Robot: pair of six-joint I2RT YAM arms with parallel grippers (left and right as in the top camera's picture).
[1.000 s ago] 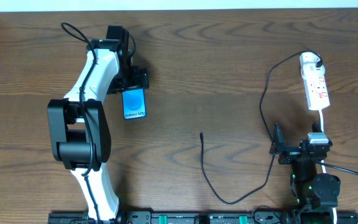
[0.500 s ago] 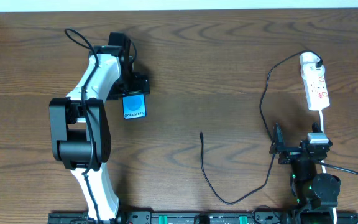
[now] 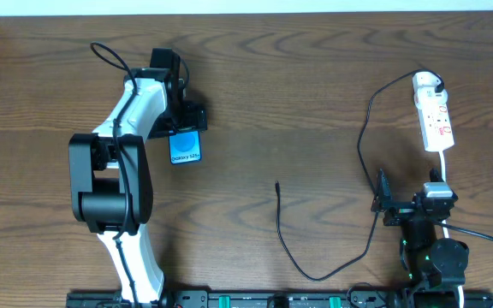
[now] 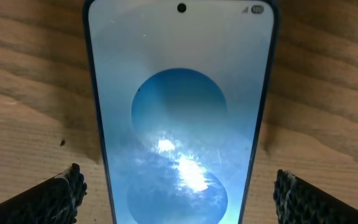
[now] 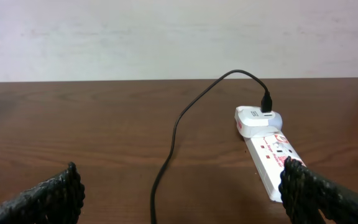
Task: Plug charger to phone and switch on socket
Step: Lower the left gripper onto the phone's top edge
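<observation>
The phone (image 3: 185,148) lies flat on the table, its blue screen up. My left gripper (image 3: 185,128) hangs over its far end, open. In the left wrist view the phone (image 4: 180,112) runs between the two fingers of the gripper (image 4: 180,198), with a gap on each side. The charger's black cable (image 3: 279,214) loops across the table, its tip free at mid-table. Its white plug head (image 3: 426,83) sits in the socket (image 3: 436,120) at the back right. My right gripper (image 3: 409,204) rests open near the front right, facing the socket (image 5: 271,158) and cable (image 5: 173,137) and holding nothing.
The socket's thick white cord (image 3: 443,167) runs down beside my right arm's base (image 3: 433,257). A rail (image 3: 255,299) lines the table's front edge. A pale wall (image 5: 166,37) stands behind the table.
My left arm has lowered slightly, settling the gripper over the phone's far end. The phone, the cable and the right arm have not moved.
</observation>
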